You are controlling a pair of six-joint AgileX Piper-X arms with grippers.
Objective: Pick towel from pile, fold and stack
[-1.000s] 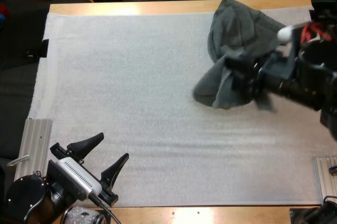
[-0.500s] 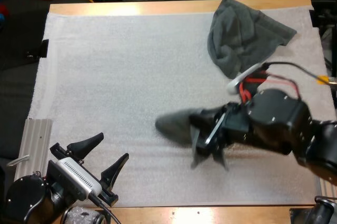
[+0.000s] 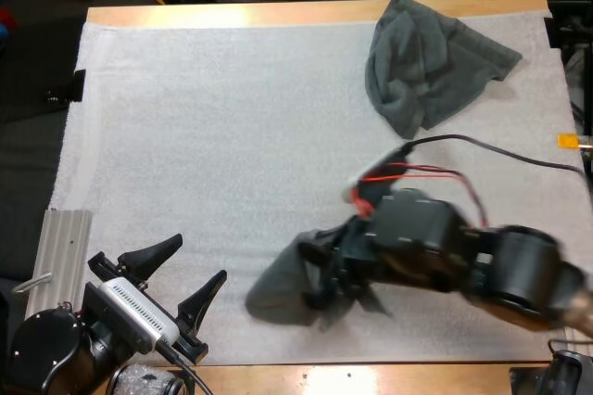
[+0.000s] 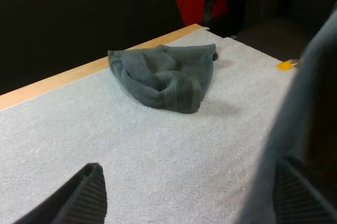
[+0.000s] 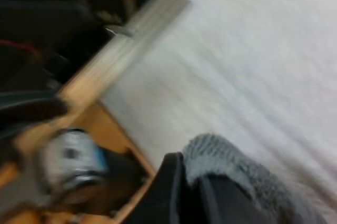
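R gripper [image 3: 326, 286] pinching towel [image 3: 276, 291], crumpled pile [image 3: 422, 66] far right

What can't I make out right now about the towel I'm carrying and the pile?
High view: the carried towel is blurred; the right gripper and its arm cover part of it, so its corners are unreadable.
High and left wrist views: the crumpled towel hides in its own folds whether more than one lies there.

At the far right corner of the mat [image 3: 204, 135], a crumpled towel [image 3: 431, 66], dark grey-green, heaped in bunched folds, one corner trailing right. Well apart, near the mat's front edge, a second towel [image 3: 278, 291], same colour, hanging bunched from the right pincer [image 3: 326, 282].
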